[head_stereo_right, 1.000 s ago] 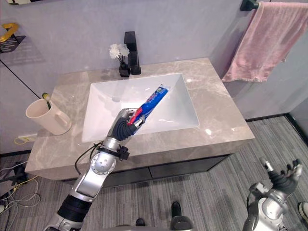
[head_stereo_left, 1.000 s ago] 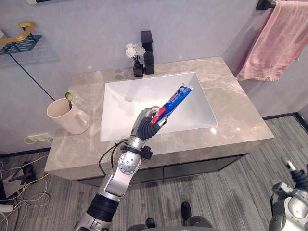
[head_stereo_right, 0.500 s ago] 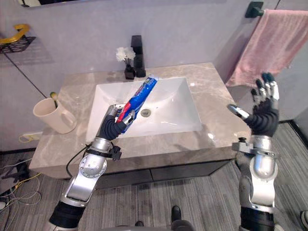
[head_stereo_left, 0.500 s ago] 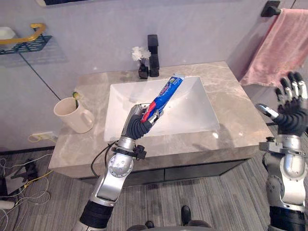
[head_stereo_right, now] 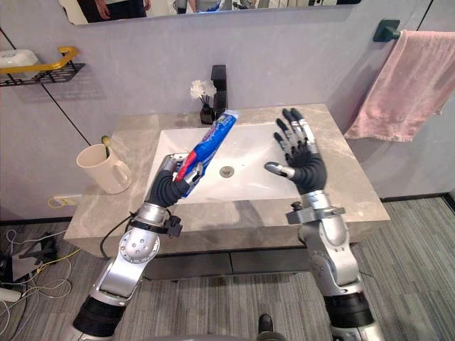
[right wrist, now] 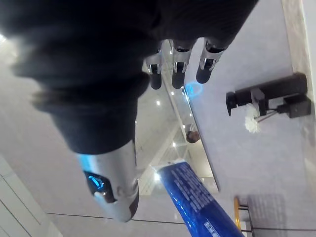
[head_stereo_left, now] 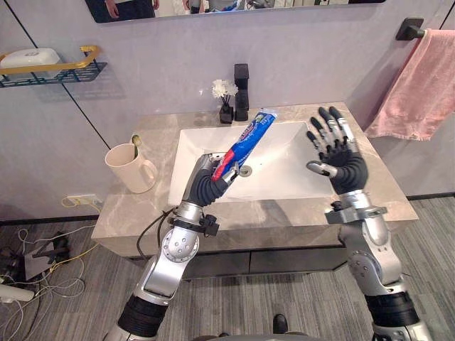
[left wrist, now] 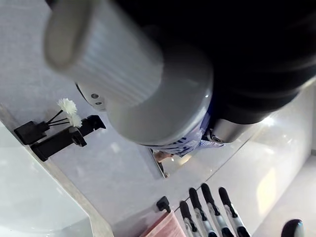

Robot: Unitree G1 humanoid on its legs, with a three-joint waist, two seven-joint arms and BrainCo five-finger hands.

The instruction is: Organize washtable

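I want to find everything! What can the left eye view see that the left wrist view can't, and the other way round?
Left eye view's extras: the cream mug with a toothbrush, and the wall shelf. Left wrist view's extra: the ribbed white cap of the toothpaste tube. Shared: the tube, the left hand curled round it, the black tap, white flowers, pink towel and open right hand.
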